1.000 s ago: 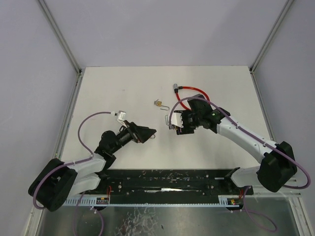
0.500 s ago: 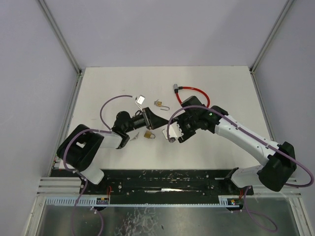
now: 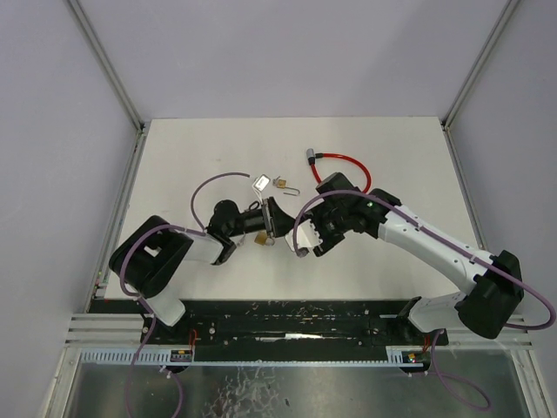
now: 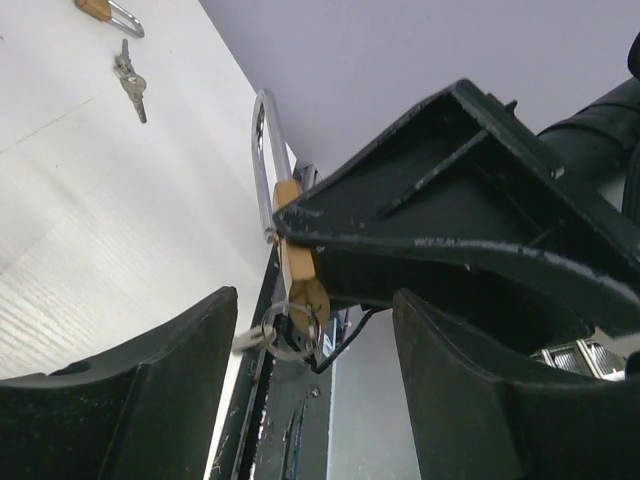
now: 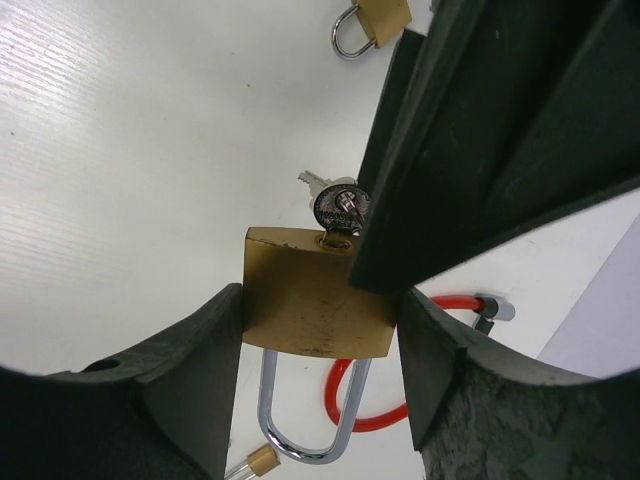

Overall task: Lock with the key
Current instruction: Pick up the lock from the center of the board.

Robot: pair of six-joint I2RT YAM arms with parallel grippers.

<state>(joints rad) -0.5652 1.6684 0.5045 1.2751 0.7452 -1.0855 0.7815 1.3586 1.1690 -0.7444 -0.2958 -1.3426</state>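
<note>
White counter (image 3: 174, 174) under grey walls from above: both arms meet mid-counter, with the brass padlock (image 3: 261, 238) at 9 o'clock of the right end effector (image 3: 296, 239) and the left end effector (image 3: 271, 221) nearest its key end. Left wrist view: my left fingers (image 4: 130, 400) stand spread with the key (image 4: 285, 332) between them at the lock's 6 o'clock end and the shackle (image 4: 262, 160) toward 12. I cannot confirm contact. Right wrist view: the right end effector pinches the lock body, key at 12, shackle at 6.
</note>
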